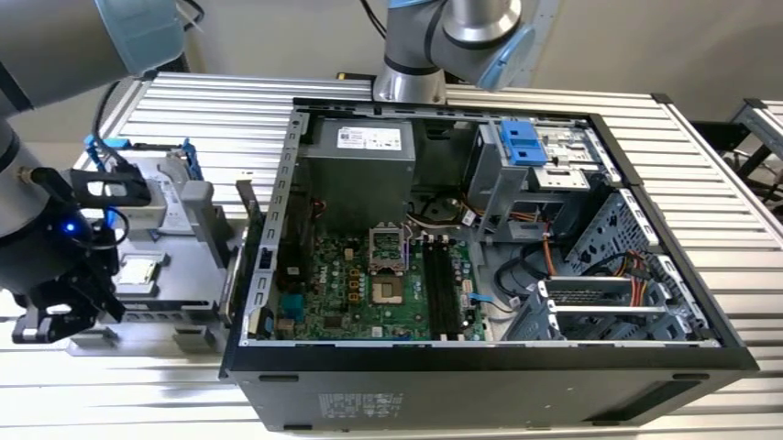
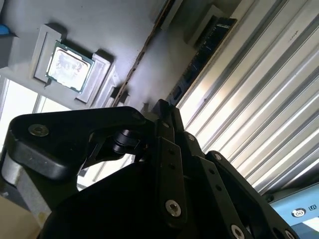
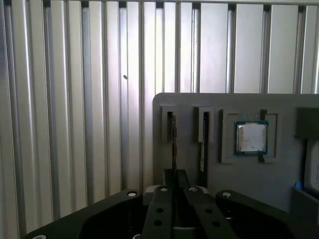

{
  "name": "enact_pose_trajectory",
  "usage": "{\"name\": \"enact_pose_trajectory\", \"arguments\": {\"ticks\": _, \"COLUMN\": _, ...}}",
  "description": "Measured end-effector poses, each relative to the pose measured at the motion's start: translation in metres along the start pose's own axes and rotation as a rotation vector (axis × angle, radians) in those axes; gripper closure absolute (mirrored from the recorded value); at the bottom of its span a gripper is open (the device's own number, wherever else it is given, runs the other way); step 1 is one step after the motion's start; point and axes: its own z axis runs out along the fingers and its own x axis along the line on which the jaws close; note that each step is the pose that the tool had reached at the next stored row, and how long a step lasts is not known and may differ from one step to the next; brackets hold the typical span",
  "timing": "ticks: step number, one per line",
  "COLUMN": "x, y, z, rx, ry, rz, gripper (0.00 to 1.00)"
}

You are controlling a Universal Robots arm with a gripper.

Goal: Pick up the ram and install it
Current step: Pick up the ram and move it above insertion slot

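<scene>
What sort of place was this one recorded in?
Probably a robotics lab bench for computer assembly: an open computer case on a ribbed metal table, a robot arm, and a grey parts tray holding a processor chip.

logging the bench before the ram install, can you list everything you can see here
computer case: one, black, side open, on the table
motherboard: one, green, inside the case
power supply: one, grey, inside the case
holder tray: one, grey, on the exterior view's left of the case
ram sticks: two, dark, one standing on edge in a tray slot, one held in the end effector
processor chip: one, silver top, in a tray recess beside the ram sticks
table: one, ribbed silver, under everything
arm: one, grey with light blue caps
end effector: one, black, close to the tray, holding one of the ram sticks
</scene>
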Motion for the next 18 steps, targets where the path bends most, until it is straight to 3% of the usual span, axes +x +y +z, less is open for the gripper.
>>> {"name": "enact_pose_trajectory", "arguments": {"ticks": 18, "x": -0.0007, "y": 0.0001, "z": -0.0221, "rx": 0.0001, "ry": 0.0001, "rz": 0.0, "gripper": 1.0}}
